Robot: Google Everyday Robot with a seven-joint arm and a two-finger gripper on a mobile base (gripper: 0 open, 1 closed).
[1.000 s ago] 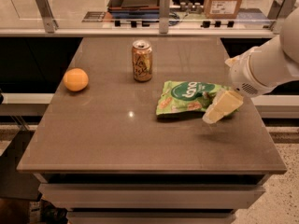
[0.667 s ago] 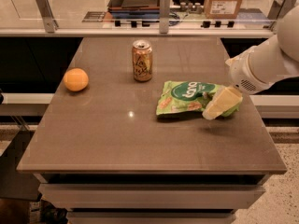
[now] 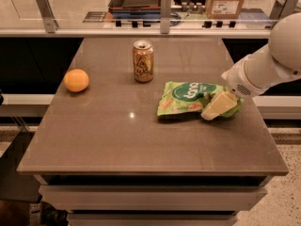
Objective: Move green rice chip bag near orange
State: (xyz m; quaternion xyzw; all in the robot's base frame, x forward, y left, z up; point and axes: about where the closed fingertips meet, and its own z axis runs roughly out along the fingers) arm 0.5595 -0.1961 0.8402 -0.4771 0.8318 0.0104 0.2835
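Note:
The green rice chip bag [image 3: 190, 98] lies flat on the brown table, right of centre, with its dark-green round logo facing up. The orange [image 3: 76, 80] sits near the table's left edge, far from the bag. My gripper [image 3: 219, 105] comes in from the right on a white arm and rests at the bag's right end, covering part of it. The bag stays on the table.
A gold-brown drink can [image 3: 143, 61] stands upright between the orange and the bag, toward the back. The table [image 3: 141, 140] has a front edge close to me. A counter with a rail, a tray and a cardboard box [image 3: 225, 1] runs behind it.
My gripper has shifted slightly left onto the bag's right end. The bag, the can and the orange have not moved.

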